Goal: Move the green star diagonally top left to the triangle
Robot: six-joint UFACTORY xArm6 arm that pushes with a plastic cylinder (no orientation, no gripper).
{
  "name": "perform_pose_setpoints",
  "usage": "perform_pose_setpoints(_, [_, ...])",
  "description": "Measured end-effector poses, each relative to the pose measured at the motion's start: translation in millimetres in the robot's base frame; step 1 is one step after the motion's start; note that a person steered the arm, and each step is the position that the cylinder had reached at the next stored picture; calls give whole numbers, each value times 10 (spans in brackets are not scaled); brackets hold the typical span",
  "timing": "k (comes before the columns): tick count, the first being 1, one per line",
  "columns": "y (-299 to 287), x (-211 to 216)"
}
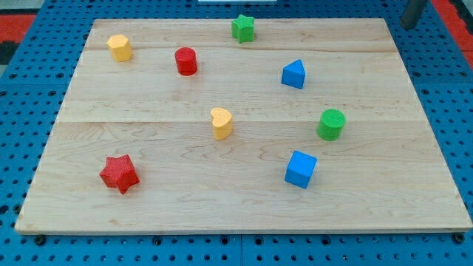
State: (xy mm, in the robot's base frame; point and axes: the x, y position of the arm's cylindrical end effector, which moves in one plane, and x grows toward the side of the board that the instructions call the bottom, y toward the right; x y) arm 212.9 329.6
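The green star (242, 28) sits near the top edge of the wooden board, a little right of centre. The blue triangle (293, 74) lies below and to the right of it. My tip (407, 26) is at the view's top right corner, just off the board's corner, far to the right of the green star and touching no block.
Other blocks on the wooden board (414, 170): a yellow hexagon (119, 47) top left, a red cylinder (185, 60), a yellow heart (221, 123) in the middle, a green cylinder (331, 124), a blue cube (301, 168) and a red star (120, 174) bottom left.
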Motion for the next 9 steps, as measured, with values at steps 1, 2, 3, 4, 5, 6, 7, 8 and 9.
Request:
perform_pose_setpoints(1, [-208,62])
perform_pose_setpoints(2, [-804,289])
perform_pose_setpoints(3, [-976,284])
perform_pose_setpoints(4, [-1422,91])
perform_pose_setpoints(5, [-1936,-43])
perform_pose_setpoints(6, [-2332,-142])
perform_pose_setpoints(7, [-2343,-144])
perform_pose_setpoints(8, [-2360,-144])
perform_pose_setpoints(9, [-2369,-144])
